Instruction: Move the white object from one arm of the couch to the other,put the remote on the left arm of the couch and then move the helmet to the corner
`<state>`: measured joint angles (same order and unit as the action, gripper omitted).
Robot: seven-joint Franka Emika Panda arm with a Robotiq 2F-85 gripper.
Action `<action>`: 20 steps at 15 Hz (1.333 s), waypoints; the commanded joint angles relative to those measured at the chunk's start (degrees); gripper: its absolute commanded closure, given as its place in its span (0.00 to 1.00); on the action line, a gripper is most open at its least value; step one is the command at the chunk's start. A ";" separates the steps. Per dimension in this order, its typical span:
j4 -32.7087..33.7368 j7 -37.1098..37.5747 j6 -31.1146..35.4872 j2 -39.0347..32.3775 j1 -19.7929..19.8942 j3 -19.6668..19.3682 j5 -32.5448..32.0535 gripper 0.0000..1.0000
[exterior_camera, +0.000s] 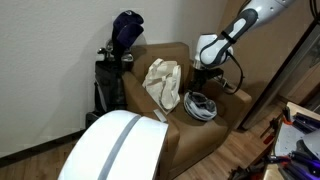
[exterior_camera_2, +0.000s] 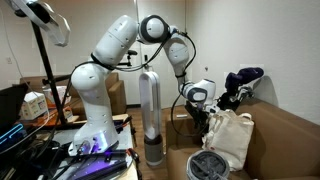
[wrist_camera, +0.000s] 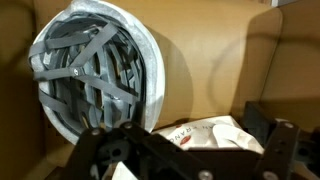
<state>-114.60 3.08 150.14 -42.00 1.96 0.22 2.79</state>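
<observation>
- Wrist view: helmet (wrist_camera: 90,75) at left, its dark strapped inner side facing the camera, on the couch (wrist_camera: 240,50) seat; cream bag (wrist_camera: 205,132) at lower centre; fingers (wrist_camera: 272,142) spread wide at the lower edge, gripping nothing.
- Exterior view: from left, white curved shell (exterior_camera: 110,150), golf bag (exterior_camera: 120,62), then bag and helmet side by side on the seat, the arm (exterior_camera: 245,22) hanging above the helmet.
- Exterior view: robot base (exterior_camera_2: 90,122) and tall silver tower (exterior_camera_2: 150,110) stand left of the couch.

place: home-like room set up as a robot lab | couch (exterior_camera: 205,140) on wood-plank floor (exterior_camera: 35,160) | golf bag (exterior_camera: 112,78) beside couch against plain wall (exterior_camera: 50,60) | tower fan (exterior_camera_2: 152,115), robot arm (exterior_camera_2: 92,95) and cable-strewn bench (exterior_camera_2: 45,158) near couch
</observation>
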 commanded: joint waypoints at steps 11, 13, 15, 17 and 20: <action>13.42 -3.17 4.77 -17.91 2.32 -1.63 -0.91 0.00; 15.25 -3.80 4.15 -19.61 2.86 -1.27 -0.80 0.00; 16.86 -4.27 4.12 -21.18 3.39 -1.12 -0.70 0.00; 18.14 -4.62 4.32 -22.44 3.92 -1.15 -0.67 0.00; 19.42 -4.51 4.21 -23.63 4.48 -1.67 -0.64 0.00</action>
<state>-97.42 0.39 154.48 -63.95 4.54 -2.16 2.26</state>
